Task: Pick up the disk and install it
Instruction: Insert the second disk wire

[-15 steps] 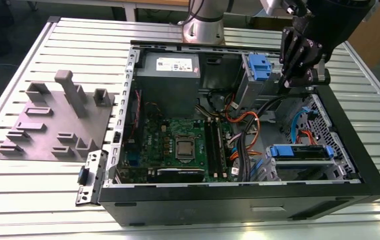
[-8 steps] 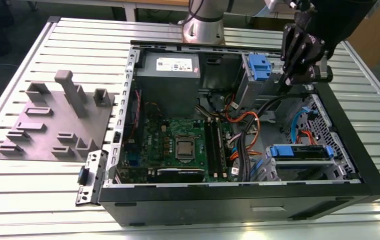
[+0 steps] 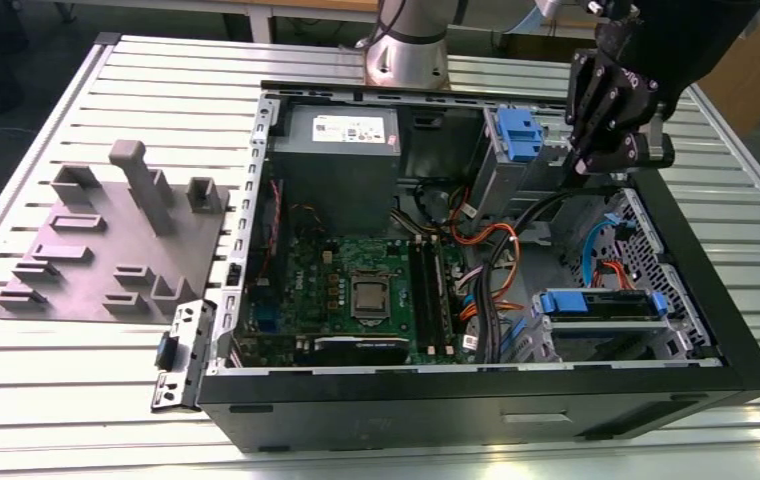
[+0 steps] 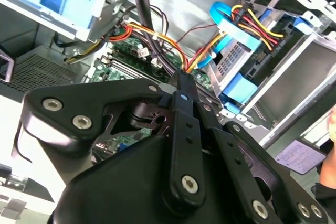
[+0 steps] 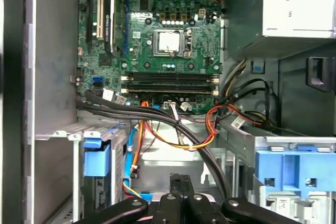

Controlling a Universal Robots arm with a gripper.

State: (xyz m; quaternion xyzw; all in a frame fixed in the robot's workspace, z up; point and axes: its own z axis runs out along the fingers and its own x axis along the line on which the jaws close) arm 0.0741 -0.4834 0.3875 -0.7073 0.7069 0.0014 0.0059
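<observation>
Black gripper (image 5: 181,183) clenched empty above open black computer case (image 3: 487,400).
The disk (image 3: 603,303): blue plastic end showing from a grey metal bay (image 3: 600,345).

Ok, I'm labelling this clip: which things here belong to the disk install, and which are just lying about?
Job: disk, end effector, computer case.
Lying about: grey fixture plate, blue-tabbed carrier by the power supply.
</observation>
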